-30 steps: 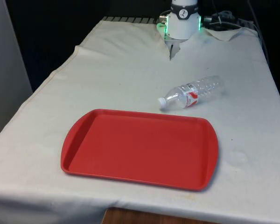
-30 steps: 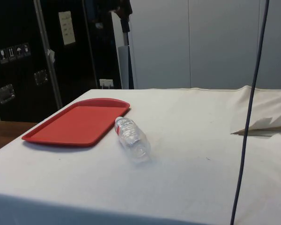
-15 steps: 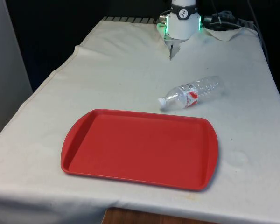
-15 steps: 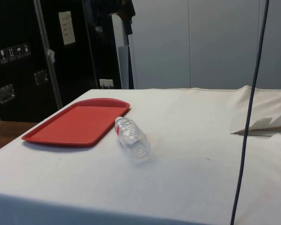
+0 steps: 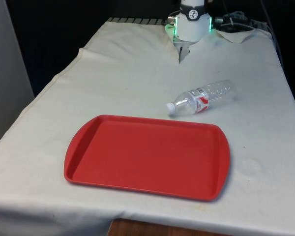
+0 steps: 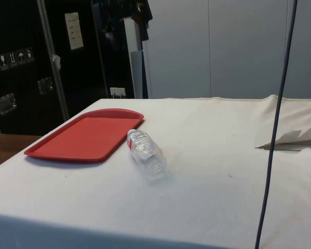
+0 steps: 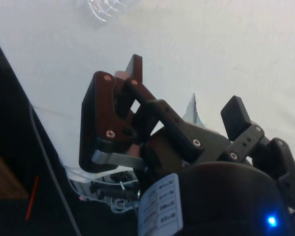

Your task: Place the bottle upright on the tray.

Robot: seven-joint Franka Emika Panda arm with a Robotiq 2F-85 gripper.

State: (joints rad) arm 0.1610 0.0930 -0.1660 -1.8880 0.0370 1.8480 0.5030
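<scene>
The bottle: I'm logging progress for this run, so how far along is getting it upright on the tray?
Nothing looks done yet. The bottle lies on its side on the white cloth, apart from the bare red tray. The gripper is open above the cloth, holding nothing. Grasping, carrying and standing it upright are all left.

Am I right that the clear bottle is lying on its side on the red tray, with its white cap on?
Not quite. The bottle is lying on its side with its white cap on, but on the white cloth beside the tray, not on it. The front view shows a strip of cloth between them, and the side view shows the bottle next to the tray's corner.
</scene>
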